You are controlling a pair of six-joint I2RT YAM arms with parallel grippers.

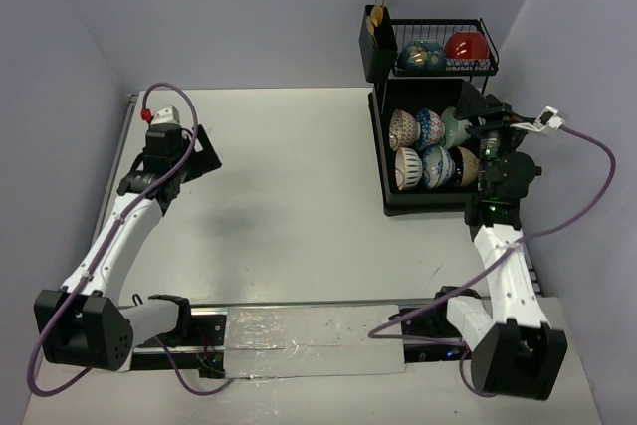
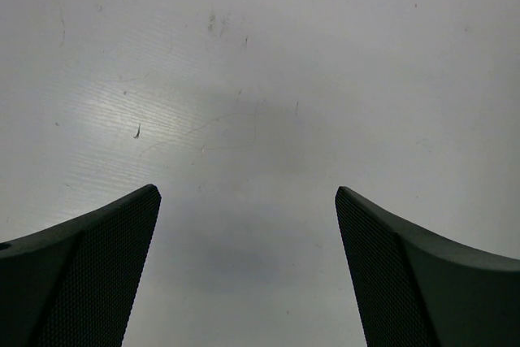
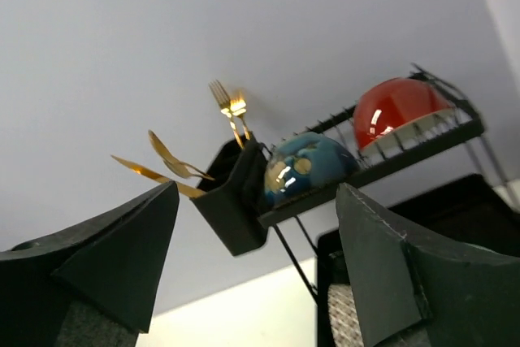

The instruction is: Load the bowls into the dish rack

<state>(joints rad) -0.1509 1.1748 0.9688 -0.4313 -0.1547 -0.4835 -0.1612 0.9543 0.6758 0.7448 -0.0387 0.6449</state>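
The bowls (image 1: 430,151) stand in the dish rack (image 1: 379,151) at the far right, the red bowl (image 3: 394,111) and blue bowl (image 3: 309,168) on its upper tier; the right gripper (image 3: 257,191) hovers just beside the rack, fingers apart, holding nothing. The left gripper (image 2: 248,201) hangs over the table (image 1: 299,176) at the left, fingers likewise apart.

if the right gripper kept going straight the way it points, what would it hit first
Probably the black cutlery holder on the rack's upper tier, the blue bowl right beside it; depth is unclear.
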